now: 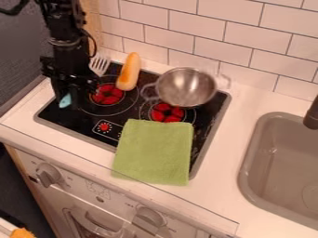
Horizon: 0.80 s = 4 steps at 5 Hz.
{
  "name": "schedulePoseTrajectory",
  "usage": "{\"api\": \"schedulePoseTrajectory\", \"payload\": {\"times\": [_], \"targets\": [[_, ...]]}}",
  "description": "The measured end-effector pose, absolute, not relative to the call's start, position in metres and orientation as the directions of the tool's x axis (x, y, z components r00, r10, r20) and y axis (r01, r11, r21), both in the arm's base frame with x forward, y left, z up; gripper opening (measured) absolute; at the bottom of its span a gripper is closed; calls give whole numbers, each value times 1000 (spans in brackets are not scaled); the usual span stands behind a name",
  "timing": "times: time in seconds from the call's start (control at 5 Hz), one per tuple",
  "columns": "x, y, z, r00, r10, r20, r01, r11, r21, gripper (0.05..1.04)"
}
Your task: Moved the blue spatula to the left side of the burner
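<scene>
At the upper left, the black gripper hangs low over the left part of the stovetop. The spatula's slotted silver head shows behind it, near the stove's back left edge. Its light blue handle end shows below the gripper, left of the glowing left burner. The middle of the spatula is hidden by the gripper, and I cannot tell whether the two touch.
A bread roll toy lies just behind the left burner. A metal pot stands on the back right, partly over the right burner. A green cloth covers the front right of the stove. The sink is at the right.
</scene>
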<state>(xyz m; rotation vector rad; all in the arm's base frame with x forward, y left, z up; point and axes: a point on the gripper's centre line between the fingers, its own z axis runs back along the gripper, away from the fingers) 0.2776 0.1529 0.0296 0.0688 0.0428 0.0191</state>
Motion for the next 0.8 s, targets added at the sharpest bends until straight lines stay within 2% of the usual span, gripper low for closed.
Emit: {"api": "schedulePoseTrajectory", "payload": {"times": [0.2, 0.4, 0.8], "targets": [[273, 158, 28, 999, 30, -30, -29, 999, 41, 754], [272, 156, 27, 999, 6, -32, -4, 999, 40, 990], [276, 144, 42, 997, -46, 55, 41, 996, 84, 1001]]}}
